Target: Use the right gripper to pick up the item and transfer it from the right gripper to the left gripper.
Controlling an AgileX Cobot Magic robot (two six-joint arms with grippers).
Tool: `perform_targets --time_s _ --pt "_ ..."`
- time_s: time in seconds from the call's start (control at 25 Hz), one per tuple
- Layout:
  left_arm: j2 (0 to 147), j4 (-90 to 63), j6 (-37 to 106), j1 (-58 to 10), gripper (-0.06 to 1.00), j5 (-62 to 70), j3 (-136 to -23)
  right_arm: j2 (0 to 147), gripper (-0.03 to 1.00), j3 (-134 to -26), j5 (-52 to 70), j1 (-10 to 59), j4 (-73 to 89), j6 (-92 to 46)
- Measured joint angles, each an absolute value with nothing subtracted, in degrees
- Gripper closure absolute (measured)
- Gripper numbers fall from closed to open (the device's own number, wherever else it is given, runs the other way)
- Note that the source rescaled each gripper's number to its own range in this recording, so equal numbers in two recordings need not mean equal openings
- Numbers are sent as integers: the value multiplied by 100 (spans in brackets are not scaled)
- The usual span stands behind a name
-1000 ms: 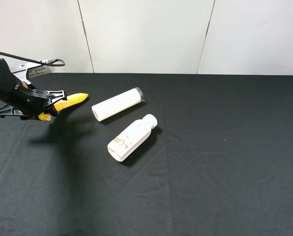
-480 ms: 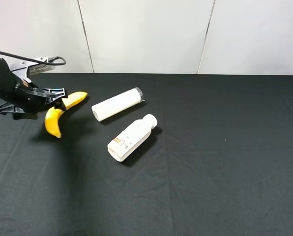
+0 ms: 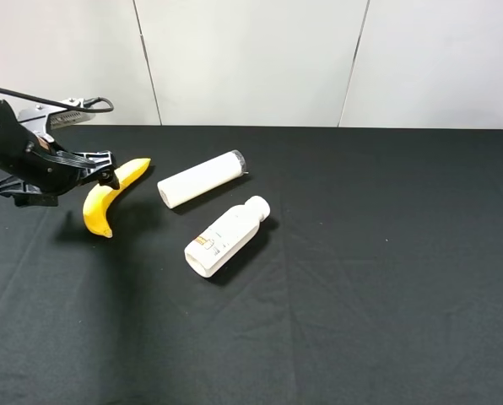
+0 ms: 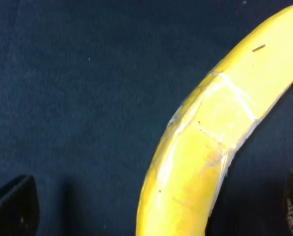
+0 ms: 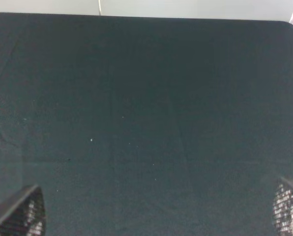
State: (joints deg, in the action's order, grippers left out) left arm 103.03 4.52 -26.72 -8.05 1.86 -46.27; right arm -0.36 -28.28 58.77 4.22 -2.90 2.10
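Note:
The yellow banana (image 3: 106, 197) lies on the black table at the far left, its pale sticker band close up in the left wrist view (image 4: 205, 162). My left gripper (image 3: 102, 172) hovers just over the banana's upper half. Its jaws stand wide apart on either side of the banana without gripping it (image 4: 154, 206). My right gripper (image 5: 159, 206) is open and empty over bare black cloth. It is out of the exterior high view.
A plain white tube (image 3: 202, 178) lies right of the banana. A white labelled bottle with a cap (image 3: 226, 236) lies just in front of the tube. The black table (image 3: 386, 278) stretches to the right, with a white wall behind.
My left gripper has opened and let go of the banana. The banana swung down out of the jaws and now lies on the table. The left arm barely moved.

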Motion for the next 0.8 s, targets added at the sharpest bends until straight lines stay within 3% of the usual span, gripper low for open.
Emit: perform_targets --time_s 0.44,0.8 --pt "9265 452 -1982 -805 -6 1309 -4625 -36 -3 -2828 5877 422 -290 210" --pt "8035 472 -1433 -805 -6 3428 -5049 -36 -3 -2828 5877 422 -290 210"
